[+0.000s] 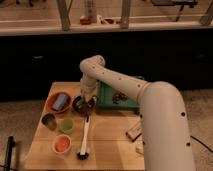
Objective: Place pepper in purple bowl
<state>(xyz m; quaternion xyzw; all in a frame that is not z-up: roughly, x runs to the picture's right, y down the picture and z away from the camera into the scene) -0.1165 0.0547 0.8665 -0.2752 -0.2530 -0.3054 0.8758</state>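
I have the gripper [87,101] low over the purple bowl [77,104], right at its rim or just inside it. From this angle I cannot tell how wide it stands or whether it has hold of anything. I cannot pick out the pepper either. My guess is that it sits in the gripper or in the bowl directly beneath it, hidden by the wrist.

To the gripper's left is the orange-brown bowl [56,102], close beside the purple one. Nearer the camera are a metal cup [48,121], a green cup [65,125] and a brush [85,140]. On the gripper's right is a green tray [120,100].

The risks as I judge them:
- Releasing off-centre could bounce the pepper off the rim onto the table [107,140].
- Lifting out crooked could catch the rim and tip the bowl or drag it into the orange-brown one.
- The pepper is round and could roll.

I can read no labels or writing.
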